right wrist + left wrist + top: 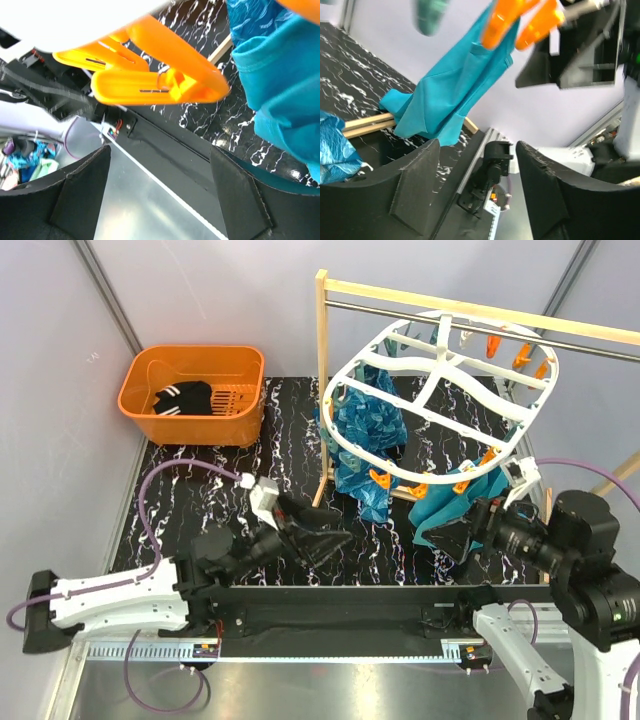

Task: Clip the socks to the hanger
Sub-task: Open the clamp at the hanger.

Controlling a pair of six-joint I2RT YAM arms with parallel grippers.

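Socks sit in the orange basket, far left and well apart from the hanger — left gripper spread empty over the tabletop, right gripper spread empty beside an orange clip — likely hazard: closing here snags the teal cloth or tugs the frame askew.

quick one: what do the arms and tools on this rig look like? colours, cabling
The left arm and right arm both have white link shells and black joint housings. Purple cables loop outside them. The left tool and right tool are black, with broad, wedge-shaped matte fingers. No markings are legible.
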